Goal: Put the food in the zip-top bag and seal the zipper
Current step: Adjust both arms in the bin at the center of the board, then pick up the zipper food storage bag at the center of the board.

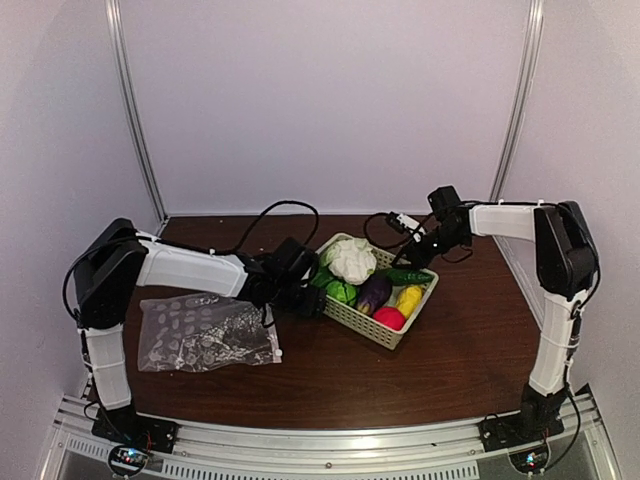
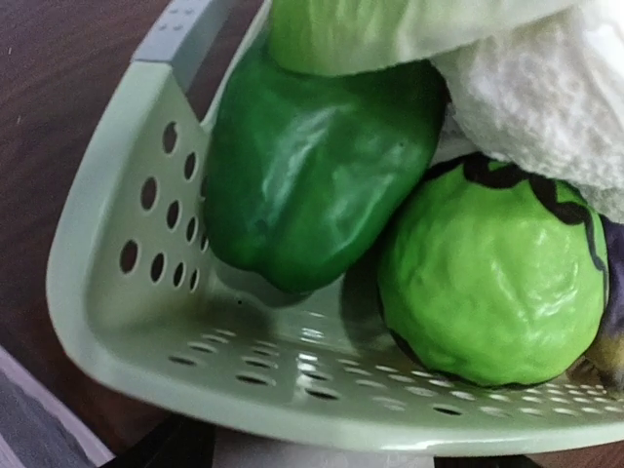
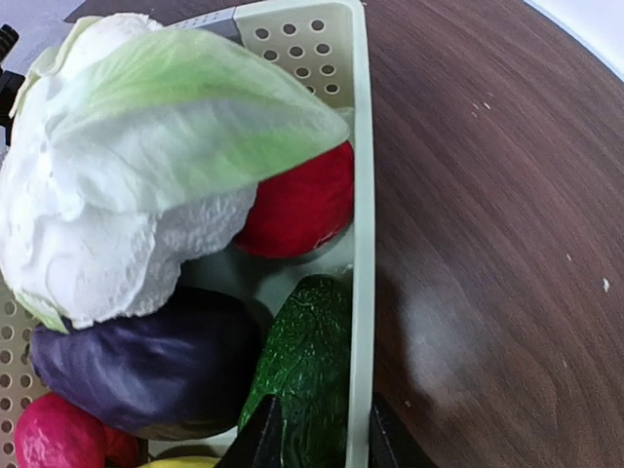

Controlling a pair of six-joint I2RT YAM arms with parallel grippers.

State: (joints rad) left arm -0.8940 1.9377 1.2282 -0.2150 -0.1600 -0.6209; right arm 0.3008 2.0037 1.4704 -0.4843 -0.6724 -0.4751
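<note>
Closest to the left wrist camera is a corner of the pale green basket point(image 2: 107, 292), with a dark green piece point(image 2: 312, 175) and a light green ball point(image 2: 487, 283) packed against it. From above, the rest of the food shows in the same basket: cauliflower point(image 1: 352, 258), eggplant point(image 1: 374, 292), cucumber point(image 1: 408, 275), yellow piece point(image 1: 409, 298) and red-pink ball point(image 1: 389, 318). The bag point(image 1: 205, 335) lies flat on the table point(image 1: 450, 350) left of the basket, apart from it, with nothing inside. Its zipper strip point(image 1: 274, 345) seems to run along the end facing the basket; I cannot tell whether the mouth is parted.

The left gripper point(image 1: 308, 300) hangs at the basket's left corner. Its fingers are spread. The right gripper point(image 3: 320, 439) is at the basket's rim, one finger over the cucumber and the other outside the wall; whether they pinch anything I cannot tell.

By my reading nothing is done yet: every piece must go into the bag, then the strip must be pressed shut.
</note>
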